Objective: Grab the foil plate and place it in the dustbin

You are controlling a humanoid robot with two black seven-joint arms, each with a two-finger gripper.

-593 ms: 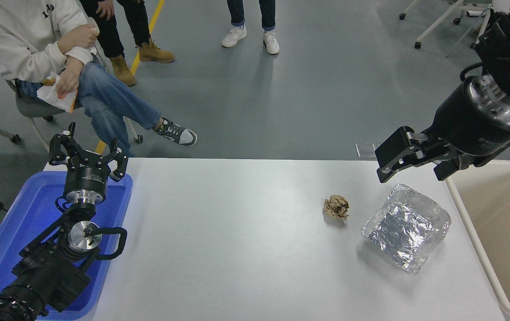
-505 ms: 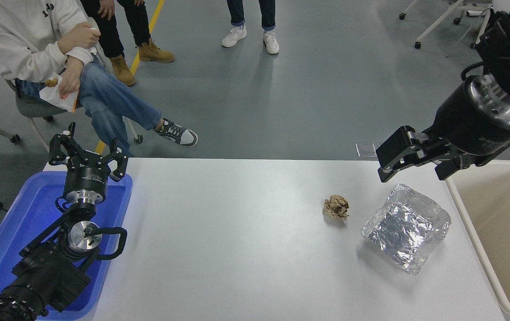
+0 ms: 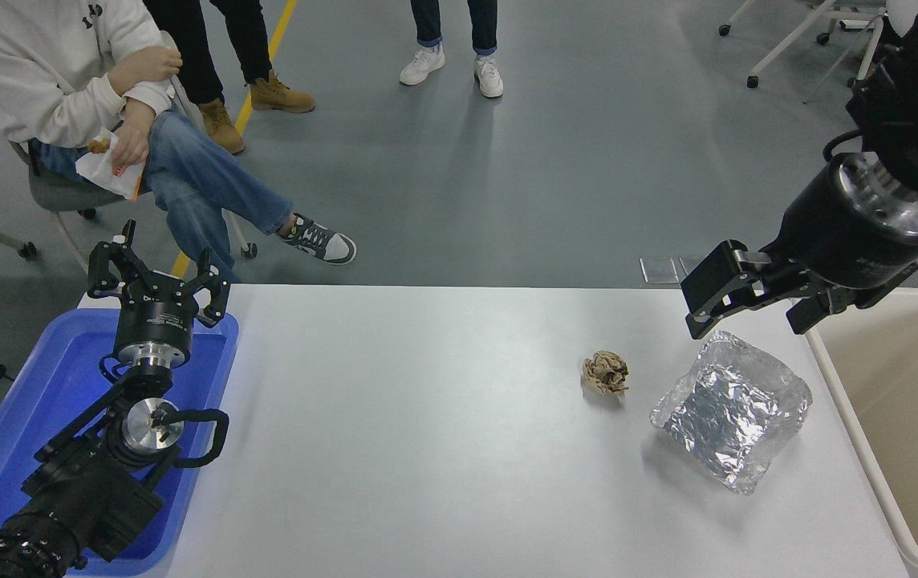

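My right pincer [image 3: 750,309] hangs released, jaws spread, just beyond the far edge of the foil plate [image 3: 732,409], which lies on the desk [image 3: 427,449] beside the dustbin [image 3: 832,377]. I'd lower onto the raised rim and pinch gently, since foil crumples. Left pincer [image 3: 158,281] sits parked, released, over the blue tray [image 3: 50,385].

Bright even overhead light; sharp focus; soft shadows; glints on foil plate [image 3: 731,419].
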